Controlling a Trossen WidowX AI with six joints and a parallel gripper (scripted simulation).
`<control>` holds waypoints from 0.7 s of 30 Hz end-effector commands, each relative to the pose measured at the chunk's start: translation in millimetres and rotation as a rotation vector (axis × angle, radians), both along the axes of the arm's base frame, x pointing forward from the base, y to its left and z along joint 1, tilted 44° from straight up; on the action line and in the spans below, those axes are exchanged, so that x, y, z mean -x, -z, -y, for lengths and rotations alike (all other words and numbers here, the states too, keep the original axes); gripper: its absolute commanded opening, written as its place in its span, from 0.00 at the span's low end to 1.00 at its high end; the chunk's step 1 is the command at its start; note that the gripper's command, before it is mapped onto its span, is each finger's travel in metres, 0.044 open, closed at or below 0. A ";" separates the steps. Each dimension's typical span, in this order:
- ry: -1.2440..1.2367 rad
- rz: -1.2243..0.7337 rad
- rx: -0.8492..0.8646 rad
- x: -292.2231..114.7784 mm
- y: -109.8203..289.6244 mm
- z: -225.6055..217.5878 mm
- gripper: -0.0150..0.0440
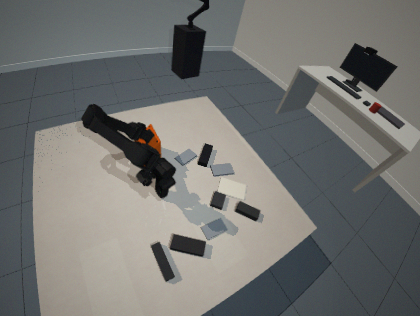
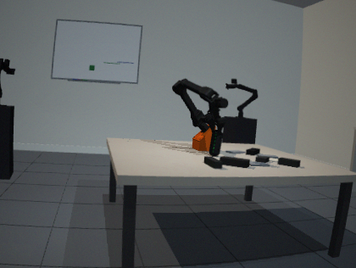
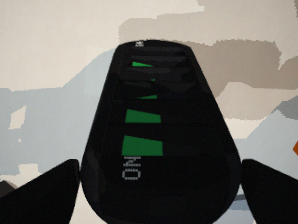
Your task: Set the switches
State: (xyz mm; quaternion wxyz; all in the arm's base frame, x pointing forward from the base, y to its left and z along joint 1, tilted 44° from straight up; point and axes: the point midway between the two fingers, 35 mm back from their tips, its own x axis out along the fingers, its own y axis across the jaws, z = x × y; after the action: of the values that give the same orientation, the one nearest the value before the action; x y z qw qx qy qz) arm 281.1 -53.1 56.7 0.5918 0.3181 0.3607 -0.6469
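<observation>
The dark grey controller unit (image 3: 160, 156) (image 2: 215, 142) (image 1: 165, 192) is held on end above the bench, its switch face turned to the wrist camera. Green switch ends (image 3: 143, 144) show in a row, with an "ON" mark at the near end. The label side is hidden. My gripper (image 2: 214, 127) (image 1: 159, 172) is shut on the unit, one finger on each long side. In the exterior view the unit hangs nearly upright, its lower end just above the bench top (image 2: 161, 163).
Several dark modules and grey plates lie right of the gripper: a dark block (image 1: 205, 154), a white plate (image 1: 232, 188), a flat dark module (image 1: 188, 244), a long dark bar (image 1: 162, 261). The orange block (image 1: 152, 139) (image 2: 203, 140) is the arm's own base.
</observation>
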 end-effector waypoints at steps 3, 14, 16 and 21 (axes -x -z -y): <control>0.003 -0.002 0.030 -0.2 -4.8 9.0 0.82; 0.001 -0.003 0.055 -0.4 -10.2 15.4 0.82; 0.000 -0.003 0.059 -0.4 -11.1 16.6 0.82; -0.001 -0.003 0.071 -0.5 -13.5 19.6 0.82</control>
State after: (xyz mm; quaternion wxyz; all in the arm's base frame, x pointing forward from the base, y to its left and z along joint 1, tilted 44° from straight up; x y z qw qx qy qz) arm 282.1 -64.7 67.4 0.6019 0.3020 0.3462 -0.6532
